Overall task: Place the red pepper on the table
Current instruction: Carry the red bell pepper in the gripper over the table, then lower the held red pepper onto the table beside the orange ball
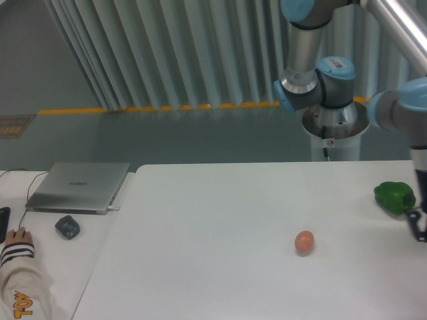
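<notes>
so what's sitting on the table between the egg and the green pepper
Nothing. In the fixed camera view, the stretch of white table between the egg and the green pepper is bare; the pincer sits beyond the pepper, at the frame's right edge.

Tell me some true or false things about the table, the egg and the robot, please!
1. The egg lies on the white table. True.
2. The green pepper sits at the table's left end. False: it is at the right end, close to the robot arm.
3. A red pepper lies beside the egg. False: no red pepper shows anywhere in the picture.
4. A closed grey laptop rests on the desk to the left of the table. True.
5. The tool is gripping the egg. False: it hangs at the right edge of the picture, far from the egg, mostly cut off.
</notes>
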Controlling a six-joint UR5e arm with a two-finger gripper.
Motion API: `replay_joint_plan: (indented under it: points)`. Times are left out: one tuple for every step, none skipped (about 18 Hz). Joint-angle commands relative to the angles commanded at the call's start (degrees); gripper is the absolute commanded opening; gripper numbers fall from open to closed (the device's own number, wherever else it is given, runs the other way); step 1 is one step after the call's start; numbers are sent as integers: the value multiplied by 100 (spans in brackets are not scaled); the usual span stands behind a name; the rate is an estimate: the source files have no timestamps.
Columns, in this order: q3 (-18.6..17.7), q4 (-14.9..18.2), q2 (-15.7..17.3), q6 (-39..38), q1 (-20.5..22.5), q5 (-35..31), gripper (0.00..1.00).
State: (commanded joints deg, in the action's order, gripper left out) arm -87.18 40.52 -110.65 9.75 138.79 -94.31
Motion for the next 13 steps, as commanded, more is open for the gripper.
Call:
replay_joint_plan:
  points:
    - [-44, 0, 0, 18, -70, 0, 67]
    - [-105, 0, 9, 53, -175, 0, 67]
    - [-149, 0, 17, 70, -220, 0, 67]
    - [-185, 9, 18, 79, -281, 0, 67]
    - [-211, 9, 18, 79, -360, 0, 67]
    - [-255, 9, 18, 79, -439, -9, 67]
    - [-299, 9, 9, 79, -527, -9, 67]
    - [-351, 9, -9, 79, -624, -61, 67]
    - [-430, 9, -17, 79, -720, -218, 67]
    - [-509, 0, -26, 79, -826, -411, 67]
    - [-528, 9, -61, 105, -914, -535, 67]
    - [-545, 9, -96, 236, -984, -623, 67]
    - [-589, 17, -149, 368, -1046, -694, 67]
